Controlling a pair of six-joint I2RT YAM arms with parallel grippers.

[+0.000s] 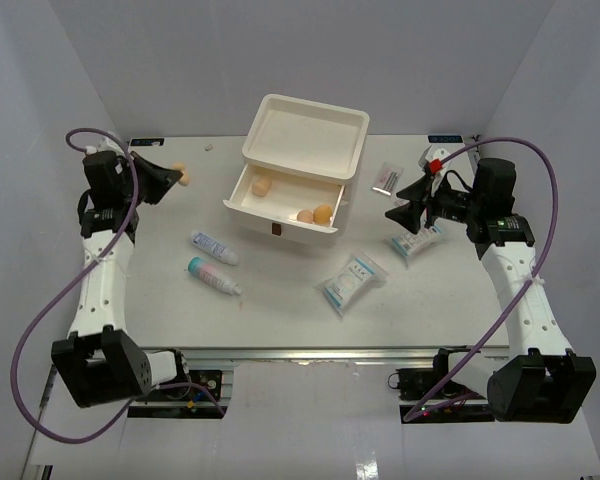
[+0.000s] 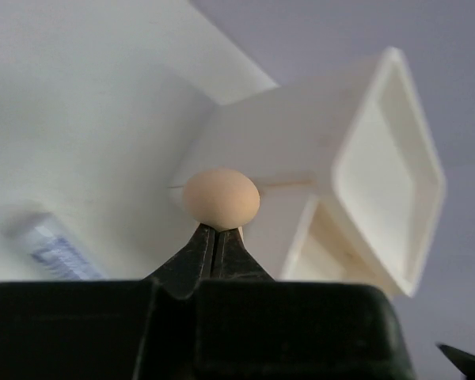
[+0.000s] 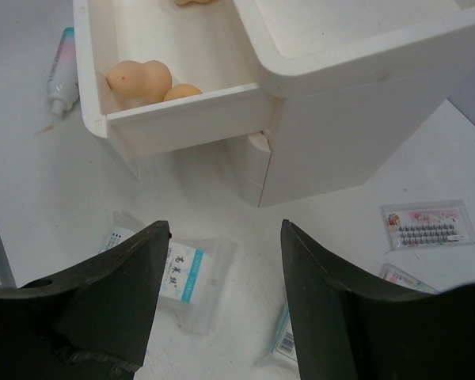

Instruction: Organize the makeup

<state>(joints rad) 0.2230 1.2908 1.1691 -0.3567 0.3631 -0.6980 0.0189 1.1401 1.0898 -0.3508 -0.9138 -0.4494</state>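
Note:
My left gripper (image 1: 173,177) is shut on a tan egg-shaped sponge (image 1: 184,179), held in the air left of the cream drawer box (image 1: 305,125); in the left wrist view the sponge (image 2: 221,198) sits at the closed fingertips (image 2: 208,241). The open top drawer (image 1: 242,203) holds more tan sponges (image 1: 262,186) (image 1: 323,213). A white-and-pink tube and a white-and-blue tube lie left of centre. My right gripper (image 1: 400,209) is open and empty above a blue-and-white packet (image 3: 191,273), right of the box. Another packet (image 1: 352,282) lies in front.
A clear lash case (image 1: 385,176) lies right of the box; it also shows in the right wrist view (image 3: 423,226). White walls close the table on the left, back and right.

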